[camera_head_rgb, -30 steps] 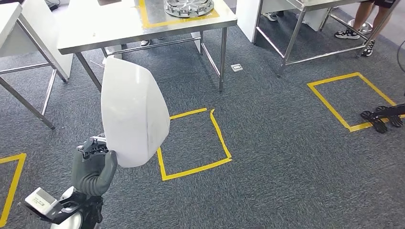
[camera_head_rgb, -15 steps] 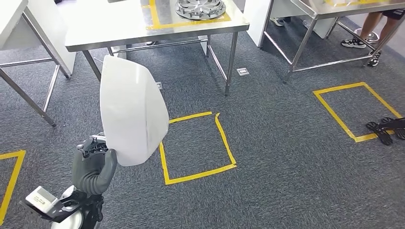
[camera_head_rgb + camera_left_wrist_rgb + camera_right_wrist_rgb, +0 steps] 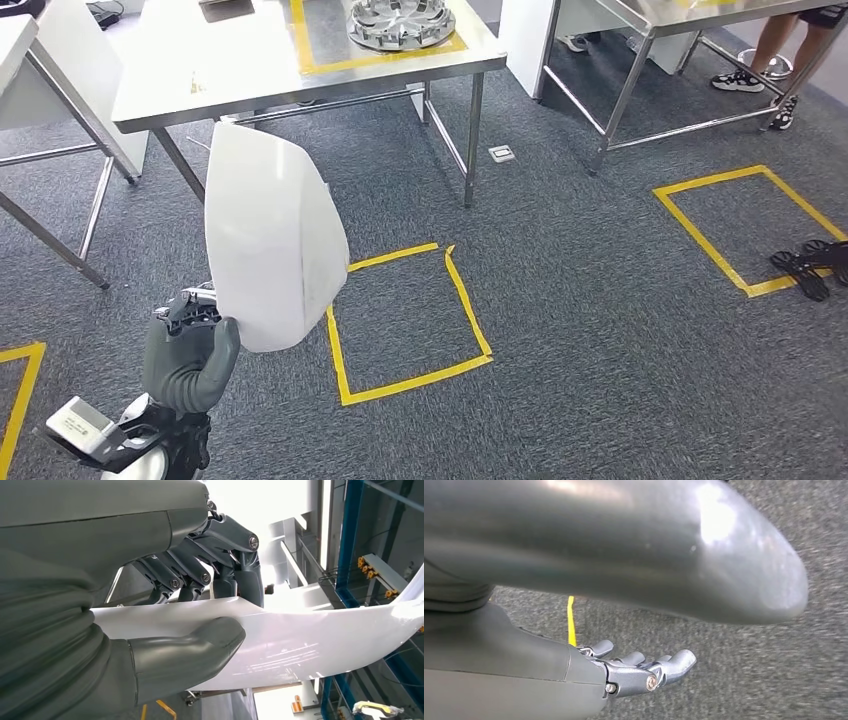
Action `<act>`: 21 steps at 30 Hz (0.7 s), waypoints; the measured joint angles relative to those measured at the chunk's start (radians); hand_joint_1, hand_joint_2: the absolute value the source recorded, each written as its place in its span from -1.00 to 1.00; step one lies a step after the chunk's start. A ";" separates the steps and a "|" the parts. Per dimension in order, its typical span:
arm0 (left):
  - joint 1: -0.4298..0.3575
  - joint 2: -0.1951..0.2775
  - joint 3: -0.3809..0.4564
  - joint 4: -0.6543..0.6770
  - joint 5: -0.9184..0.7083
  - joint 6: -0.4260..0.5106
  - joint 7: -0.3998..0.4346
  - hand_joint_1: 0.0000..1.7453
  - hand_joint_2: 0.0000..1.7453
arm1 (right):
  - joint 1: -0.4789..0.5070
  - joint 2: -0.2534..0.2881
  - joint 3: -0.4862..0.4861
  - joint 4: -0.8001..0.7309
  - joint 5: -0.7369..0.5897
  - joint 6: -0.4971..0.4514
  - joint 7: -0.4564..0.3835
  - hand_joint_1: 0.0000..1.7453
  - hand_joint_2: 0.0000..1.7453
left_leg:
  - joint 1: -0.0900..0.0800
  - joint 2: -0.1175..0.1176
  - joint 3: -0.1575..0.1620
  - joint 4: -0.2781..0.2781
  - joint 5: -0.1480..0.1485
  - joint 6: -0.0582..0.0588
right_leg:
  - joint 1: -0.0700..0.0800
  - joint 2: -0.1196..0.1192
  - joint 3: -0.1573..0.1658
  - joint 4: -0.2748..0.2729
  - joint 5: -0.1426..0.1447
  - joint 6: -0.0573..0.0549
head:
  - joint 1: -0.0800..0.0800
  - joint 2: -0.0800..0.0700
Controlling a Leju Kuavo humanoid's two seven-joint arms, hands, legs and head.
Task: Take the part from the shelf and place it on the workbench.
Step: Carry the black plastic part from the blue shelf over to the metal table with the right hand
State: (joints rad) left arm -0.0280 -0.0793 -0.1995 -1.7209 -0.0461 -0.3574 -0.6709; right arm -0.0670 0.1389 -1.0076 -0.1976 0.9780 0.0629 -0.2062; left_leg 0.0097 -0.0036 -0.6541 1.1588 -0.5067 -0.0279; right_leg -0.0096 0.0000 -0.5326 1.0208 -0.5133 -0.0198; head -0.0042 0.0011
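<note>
Grey carpet separates robot from counter; left hand grips the part (picked, unplaced), right hand loosely open, empty.

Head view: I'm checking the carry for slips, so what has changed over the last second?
Only the camera shifted: the whole scene, workbench and floor tape alike, slid a little as the robot moved. The left robot hand holds the white part upright exactly as before; the grip has not slipped. The right robot hand hangs free over the carpet.
</note>
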 joint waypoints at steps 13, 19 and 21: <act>0.005 -0.003 0.002 -0.001 0.003 -0.002 -0.010 1.00 1.00 | -0.003 0.001 -0.010 0.000 -0.007 -0.001 -0.011 -1.00 -1.00 | -0.005 -0.003 0.078 -0.119 0.019 0.059 | 0.002 0.001 -0.187 0.289 -0.087 0.043 | 0.004 0.000; -0.002 -0.007 0.002 0.000 0.003 -0.007 -0.009 1.00 1.00 | -0.004 -0.002 -0.020 0.000 -0.010 -0.002 -0.011 -1.00 -1.00 | -0.010 -0.006 0.115 -0.116 -0.011 0.035 | 0.017 0.001 -0.096 0.022 0.037 0.014 | 0.005 0.000; -0.004 -0.008 0.002 0.000 0.003 -0.007 -0.007 1.00 1.00 | -0.002 -0.001 -0.021 0.000 -0.011 -0.002 -0.010 -1.00 -1.00 | -0.010 -0.005 0.120 -0.105 -0.014 0.021 | 0.013 0.002 -0.079 0.013 0.048 0.004 | 0.005 0.000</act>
State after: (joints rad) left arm -0.0319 -0.0874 -0.1980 -1.7214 -0.0431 -0.3642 -0.6783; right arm -0.0694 0.1375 -1.0285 -0.1976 0.9674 0.0610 -0.2167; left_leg -0.0004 -0.0089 -0.5342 1.0536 -0.5205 -0.0069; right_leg 0.0030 0.0016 -0.6120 1.0342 -0.4649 -0.0159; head 0.0012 0.0011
